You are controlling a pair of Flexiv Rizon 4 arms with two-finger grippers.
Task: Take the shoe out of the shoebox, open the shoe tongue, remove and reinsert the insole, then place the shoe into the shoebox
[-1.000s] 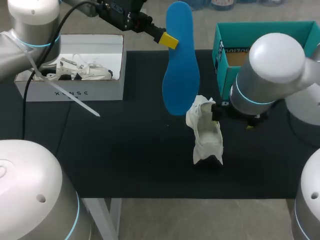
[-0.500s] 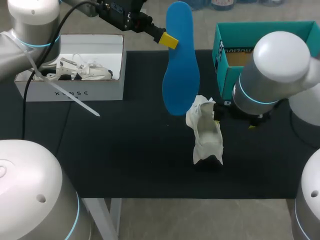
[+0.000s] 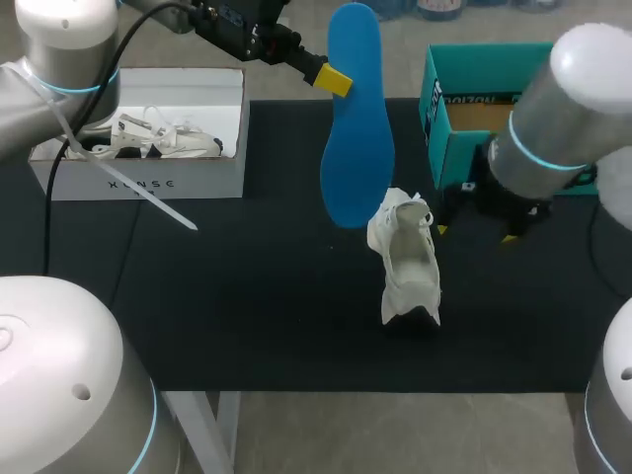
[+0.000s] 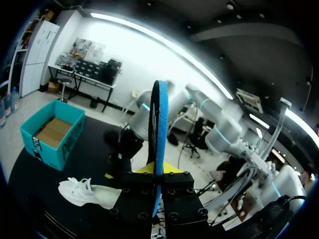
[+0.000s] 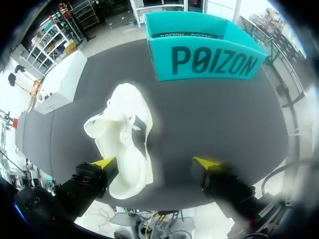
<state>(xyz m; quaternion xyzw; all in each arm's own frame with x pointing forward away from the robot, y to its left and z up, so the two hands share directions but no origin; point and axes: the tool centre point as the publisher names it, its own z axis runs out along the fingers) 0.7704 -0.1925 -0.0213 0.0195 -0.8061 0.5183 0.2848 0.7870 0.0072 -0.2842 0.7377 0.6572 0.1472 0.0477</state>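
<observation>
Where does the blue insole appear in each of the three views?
Head view: the blue insole is held upright in the left hand, its lower end close to the white shoe.
Left wrist view: edge-on in this hand's grip, with the shoe lying ahead and lower.
Right wrist view: not in it.
Shared landmark: the teal shoebox, seen in all three views near the shoe.

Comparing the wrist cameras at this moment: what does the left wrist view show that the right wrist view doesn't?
Only the left wrist view shows the blue insole, edge-on and clamped in the left gripper. Only the right wrist view shows the white shoebox. Both show the right gripper, which is open, the white shoe on the table and the teal box.
</observation>
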